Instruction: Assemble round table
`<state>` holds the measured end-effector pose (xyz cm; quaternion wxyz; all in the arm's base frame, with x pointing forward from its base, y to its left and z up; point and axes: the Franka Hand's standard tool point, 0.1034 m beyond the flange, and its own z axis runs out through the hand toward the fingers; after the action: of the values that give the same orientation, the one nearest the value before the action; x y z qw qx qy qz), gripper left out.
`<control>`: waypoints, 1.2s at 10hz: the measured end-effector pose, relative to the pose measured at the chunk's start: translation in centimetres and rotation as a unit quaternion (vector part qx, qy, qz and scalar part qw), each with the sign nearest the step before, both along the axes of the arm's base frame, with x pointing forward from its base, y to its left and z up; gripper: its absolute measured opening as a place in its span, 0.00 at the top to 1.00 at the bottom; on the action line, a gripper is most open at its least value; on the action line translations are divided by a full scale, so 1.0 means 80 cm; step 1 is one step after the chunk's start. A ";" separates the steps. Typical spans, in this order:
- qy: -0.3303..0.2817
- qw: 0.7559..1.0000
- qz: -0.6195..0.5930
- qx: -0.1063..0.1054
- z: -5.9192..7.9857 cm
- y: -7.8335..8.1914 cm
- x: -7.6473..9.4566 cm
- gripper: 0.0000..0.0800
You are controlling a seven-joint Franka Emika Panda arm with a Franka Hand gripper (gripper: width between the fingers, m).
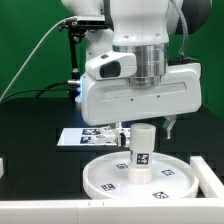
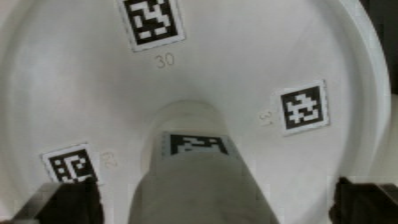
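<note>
**A:** ok so where's everything sitting right now?

**B:** Near the tabletop's front edge the round disc (image 1: 100, 178) lies flat, rim up. The post (image 1: 143, 152) stands upright around its middle, so the long axis is vertical.

**A:** And the gripper?

**B:** The gripper (image 2: 214, 205) hangs straight above the post. Its fingers (image 2: 63, 198) are spread, one on either side, and neither seems to touch it. The marker board (image 1: 84, 136) lies behind, toward the back edge. I'd guess whatever comes next runs along that vertical.

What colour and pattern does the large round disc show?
The disc is white with black-and-white square tags, best seen in the wrist view.
</note>
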<state>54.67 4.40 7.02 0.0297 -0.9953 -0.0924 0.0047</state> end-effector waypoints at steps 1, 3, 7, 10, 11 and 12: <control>0.000 1.000 0.000 0.000 0.000 0.000 0.000 0.35; 0.001 1.000 -0.003 -0.002 -0.001 -0.005 0.000 0.49; -0.018 0.999 -0.045 -0.003 -0.003 -0.008 0.002 0.49; -0.021 0.973 -0.232 0.005 -0.004 -0.003 0.001 0.49; -0.014 0.952 -0.305 0.012 -0.004 -0.001 0.001 0.49; -0.009 0.931 -0.366 0.019 -0.004 0.001 0.003 0.49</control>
<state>54.88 4.49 6.70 0.0478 -0.9594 0.2775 -0.0168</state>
